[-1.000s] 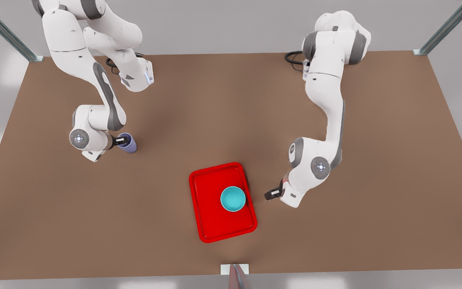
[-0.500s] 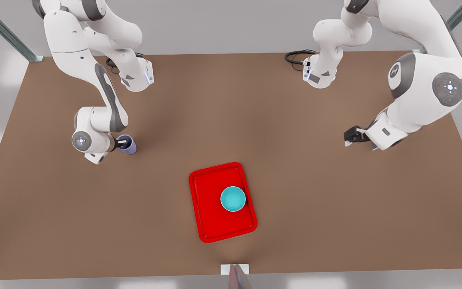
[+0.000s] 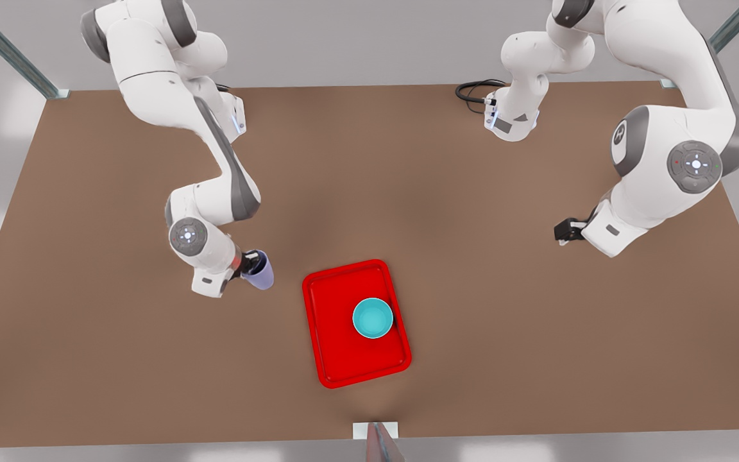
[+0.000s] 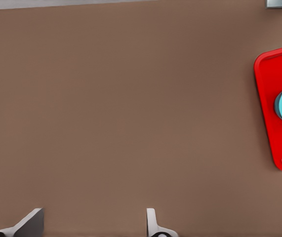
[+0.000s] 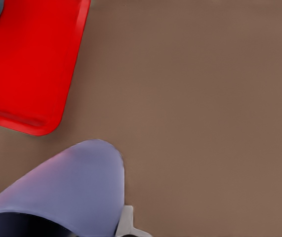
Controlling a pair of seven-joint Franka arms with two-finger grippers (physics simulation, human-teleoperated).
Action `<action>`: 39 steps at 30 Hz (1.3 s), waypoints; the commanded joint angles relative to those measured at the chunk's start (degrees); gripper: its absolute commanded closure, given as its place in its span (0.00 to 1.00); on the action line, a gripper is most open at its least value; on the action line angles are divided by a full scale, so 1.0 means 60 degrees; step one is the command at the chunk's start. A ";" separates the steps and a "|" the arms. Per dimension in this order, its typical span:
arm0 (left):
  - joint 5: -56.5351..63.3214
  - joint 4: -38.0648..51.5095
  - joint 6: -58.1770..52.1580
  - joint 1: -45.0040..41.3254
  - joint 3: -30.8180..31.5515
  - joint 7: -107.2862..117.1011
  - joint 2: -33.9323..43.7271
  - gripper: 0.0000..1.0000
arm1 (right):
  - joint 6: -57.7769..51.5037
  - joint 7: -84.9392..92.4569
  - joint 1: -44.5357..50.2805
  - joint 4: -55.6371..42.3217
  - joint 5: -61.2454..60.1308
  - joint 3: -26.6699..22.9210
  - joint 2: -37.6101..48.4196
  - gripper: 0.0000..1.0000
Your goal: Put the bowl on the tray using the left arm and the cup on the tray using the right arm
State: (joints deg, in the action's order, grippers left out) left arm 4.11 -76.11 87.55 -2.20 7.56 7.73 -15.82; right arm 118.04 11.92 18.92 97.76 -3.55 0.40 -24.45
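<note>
The tray (image 3: pixel 344 359) holds the bowl (image 3: pixel 373 317); right gripper (image 3: pixel 249 263) grips the cup (image 3: pixel 260 274), left gripper (image 3: pixel 565 231) spread, empty.

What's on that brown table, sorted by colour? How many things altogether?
Red: 1, the tray.
Teal: 1, the bowl, sitting on the tray.
Lavender: 1, the cup, held by the right gripper beside the tray.
Total: 3 things. The left gripper hangs open, holding nothing.
</note>
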 commanded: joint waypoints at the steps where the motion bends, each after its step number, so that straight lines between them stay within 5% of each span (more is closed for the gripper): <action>1: 0.0018 0.0000 -0.0001 0.0000 0.0000 0.0000 0.0000 0.00 | 0.0000 -0.0039 0.0053 -0.0104 0.0037 -0.0007 -0.0084 0.79; 12: 0.0003 -0.0015 -0.0074 0.0000 0.0001 0.0117 -0.0015 0.00 | -0.1245 -0.0874 0.1358 -0.4104 -0.0931 -0.0095 -0.3205 0.79; 29: -0.0011 -0.0015 -0.0118 -0.0015 0.0015 0.0322 0.0000 0.00 | -0.1025 -0.1064 0.1417 -0.5497 -0.1737 -0.0417 -0.4656 0.79; 30: -0.0011 -0.0015 -0.0118 -0.0015 0.0015 0.0322 -0.0015 0.00 | -0.0908 -0.1064 0.1417 -0.5482 -0.1751 -0.0417 -0.4700 0.53; 31: -0.0011 -0.0015 -0.0104 -0.0015 0.0015 0.0322 -0.0001 0.00 | -0.0908 -0.1064 0.1417 -0.5482 -0.1751 -0.0403 -0.4714 0.18; 32: -0.0011 -0.0015 -0.0104 -0.0015 0.0015 0.0322 0.0000 0.00 | -0.0908 -0.1064 0.1417 -0.5482 -0.1751 -0.0403 -0.4714 0.00; 39: -0.0011 -0.0015 -0.0118 0.0000 0.0001 0.0322 0.0000 0.00 | -0.0908 -0.1064 0.1417 -0.5511 -0.1751 -0.0403 -0.4700 0.00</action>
State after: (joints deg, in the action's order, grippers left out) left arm 4.03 -76.20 86.84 -2.19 7.60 9.67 -15.83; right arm 112.64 5.54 27.42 64.62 -14.06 -2.02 -52.57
